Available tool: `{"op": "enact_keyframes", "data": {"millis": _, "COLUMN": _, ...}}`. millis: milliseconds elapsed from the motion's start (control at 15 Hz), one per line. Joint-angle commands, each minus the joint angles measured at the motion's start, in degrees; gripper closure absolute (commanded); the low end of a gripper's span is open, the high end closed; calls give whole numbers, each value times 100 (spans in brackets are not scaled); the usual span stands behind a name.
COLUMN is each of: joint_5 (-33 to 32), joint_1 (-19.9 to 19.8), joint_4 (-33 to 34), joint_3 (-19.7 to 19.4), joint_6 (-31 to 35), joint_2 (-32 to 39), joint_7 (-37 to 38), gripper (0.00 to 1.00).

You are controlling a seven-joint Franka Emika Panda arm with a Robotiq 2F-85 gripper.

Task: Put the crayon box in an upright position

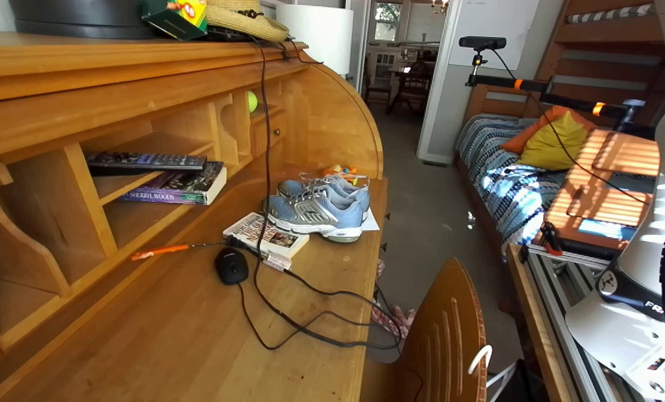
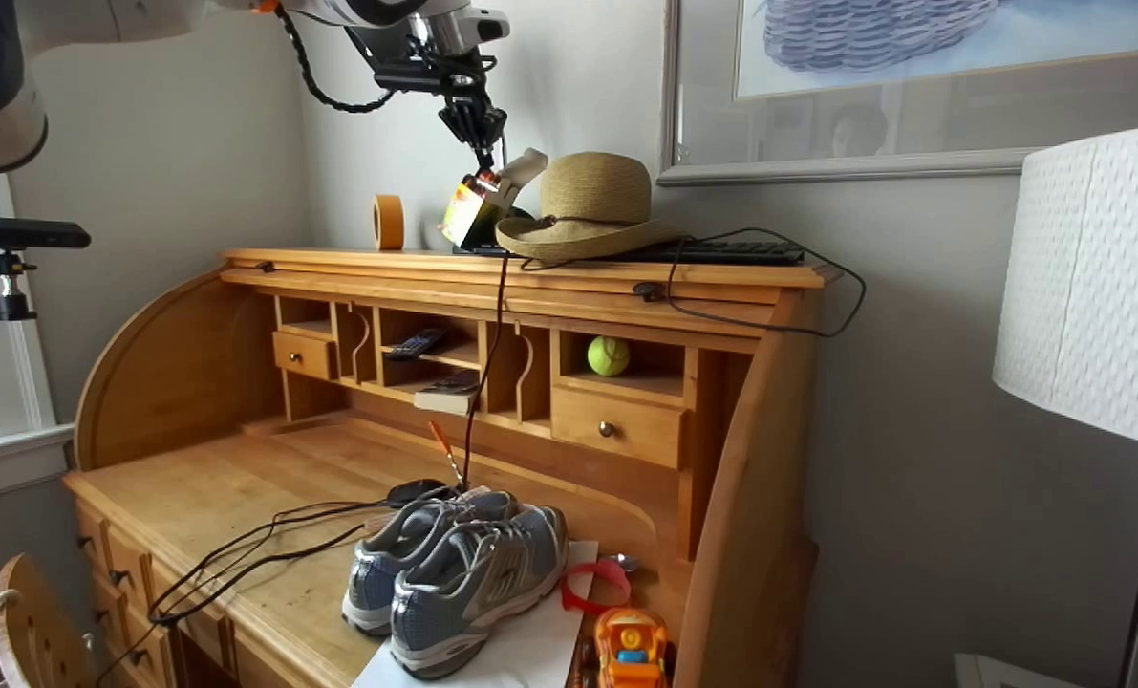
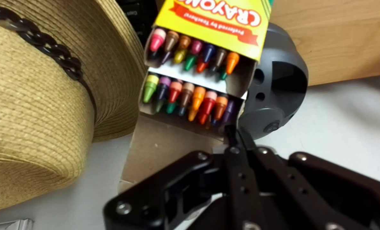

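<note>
The crayon box (image 2: 478, 212) is yellow and green and stands tilted on the desk's top ledge, its flap open. It also shows tilted in an exterior view (image 1: 167, 18), partly cut off by the frame's top. In the wrist view the open box (image 3: 215, 27) shows two rows of crayons (image 3: 197, 99), with the brown flap (image 3: 158, 147) folded back. My gripper (image 3: 237, 131) is closed on the box's side wall near the open end, one finger inside and one outside. From outside, the gripper (image 2: 484, 162) is above the box's opening, pointing down.
A straw hat (image 2: 595, 196) sits close beside the box, with a keyboard (image 2: 731, 251) behind it. A dark grey round device (image 3: 277, 73) is by the box's other side. An orange tape roll (image 2: 389, 222) stands on the ledge (image 2: 530, 272). A cable (image 2: 500, 334) hangs down the front.
</note>
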Motion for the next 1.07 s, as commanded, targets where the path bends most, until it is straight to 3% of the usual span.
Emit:
{"op": "enact_keyframes", "data": {"millis": 0, "joint_5": -145, "joint_1": 137, "joint_4": -65, "joint_3": -66, "joint_6": 79, "joint_2": -28, "joint_7": -30, "gripper": 100}}
{"op": "enact_keyframes", "data": {"millis": 533, "joint_5": -658, "joint_1": 593, "joint_4": -363, "joint_3": -297, "joint_6": 791, "joint_2": -166, "joint_7": -189, "gripper": 100}}
{"op": "enact_keyframes", "data": {"millis": 1000, "joint_5": -799, "joint_1": 789, "joint_4": -707, "joint_3": -321, "joint_6": 704, "joint_2": -346, "joint_7": -546, "gripper": 100}}
